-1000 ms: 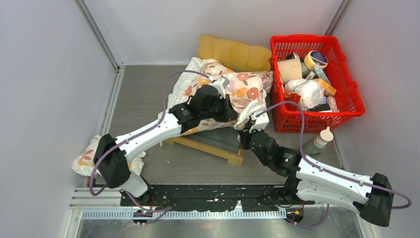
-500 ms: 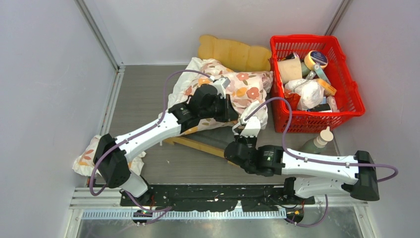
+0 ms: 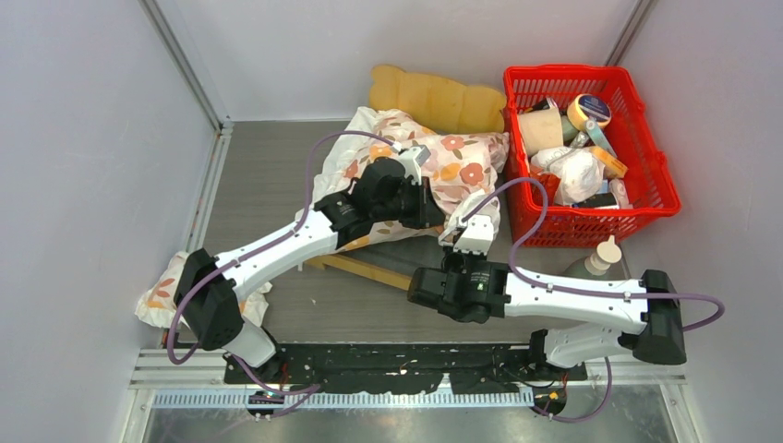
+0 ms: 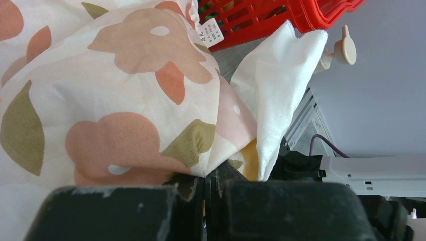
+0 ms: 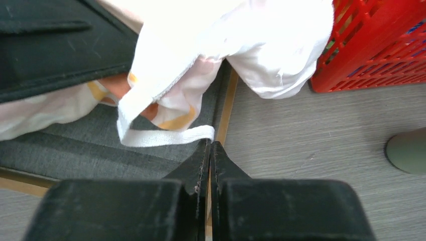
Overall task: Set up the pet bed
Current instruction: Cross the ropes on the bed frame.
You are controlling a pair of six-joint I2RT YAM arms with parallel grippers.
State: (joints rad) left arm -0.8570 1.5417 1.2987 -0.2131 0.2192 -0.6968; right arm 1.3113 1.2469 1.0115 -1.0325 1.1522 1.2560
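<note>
The pet bed (image 3: 369,270) lies in the middle of the table, its scalloped headboard (image 3: 434,100) at the back. A white floral cushion (image 3: 448,159) is bunched over most of it. My left gripper (image 3: 427,205) reaches over the cushion and is shut on a fold of its fabric (image 4: 150,135); in the left wrist view the left gripper (image 4: 211,175) pinches the cloth at its tips. My right gripper (image 5: 211,146) is shut on the end of the cushion's white hem, tips just above the bed's side rail (image 5: 228,100) and grey surface (image 5: 75,150).
A red basket (image 3: 646,185) full of items stands at the back right, close to the bed. A green bottle with a cream cap (image 3: 596,263) stands in front of it. A second floral cloth (image 3: 162,291) lies by the left arm's base.
The right arm has swung round, its forearm now lying low across the front, and its gripper has drawn back a little from the cushion's corner. The left arm has kept still with its hold.
</note>
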